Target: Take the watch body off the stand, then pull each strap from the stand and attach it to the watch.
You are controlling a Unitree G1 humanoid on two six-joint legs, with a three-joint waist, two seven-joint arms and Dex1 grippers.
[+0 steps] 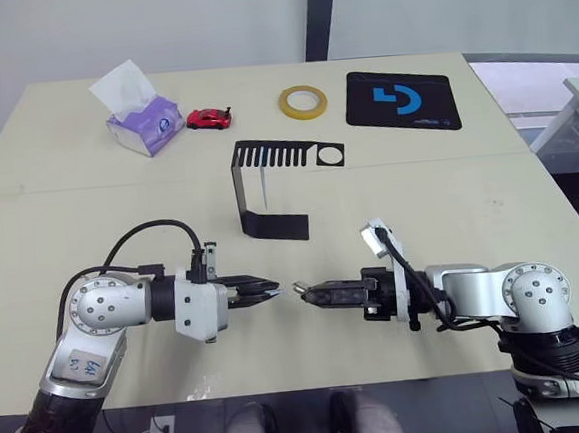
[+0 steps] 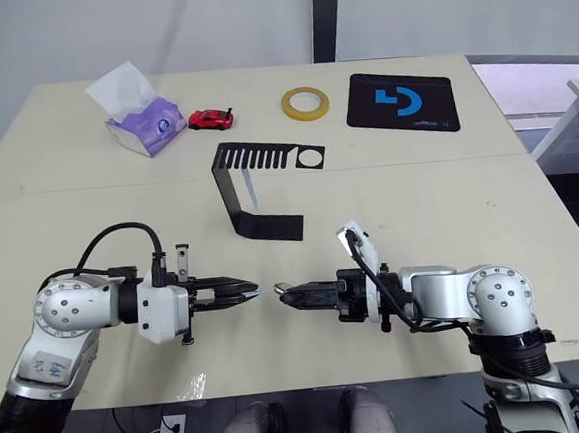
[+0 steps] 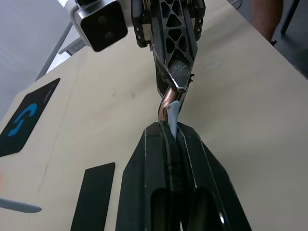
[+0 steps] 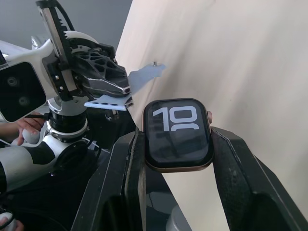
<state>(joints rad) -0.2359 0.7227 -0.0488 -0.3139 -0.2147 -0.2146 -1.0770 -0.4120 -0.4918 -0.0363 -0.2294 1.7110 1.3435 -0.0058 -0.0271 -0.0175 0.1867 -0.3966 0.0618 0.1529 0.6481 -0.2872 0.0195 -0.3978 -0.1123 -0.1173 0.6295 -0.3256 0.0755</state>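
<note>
We are pinching the watch (image 4: 179, 134) in our right fingers (image 4: 240, 163) and a strap (image 4: 144, 76) in our left fingers (image 3: 168, 159), tips nearly meeting above the surface (image 1: 447, 184), near the stand (image 1: 267, 183).

Stand (image 2: 258, 194) mid-table, both grippers — left (image 2: 247, 294), right (image 2: 286, 293) — tip to tip, tape ring (image 2: 304, 103) behind.

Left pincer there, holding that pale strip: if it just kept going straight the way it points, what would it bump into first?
Most likely the watch body, clamped in the right pincer facing it. The left pincer is shut on a strap, so the strap's end would probably touch first, though depth is uncertain.
</note>
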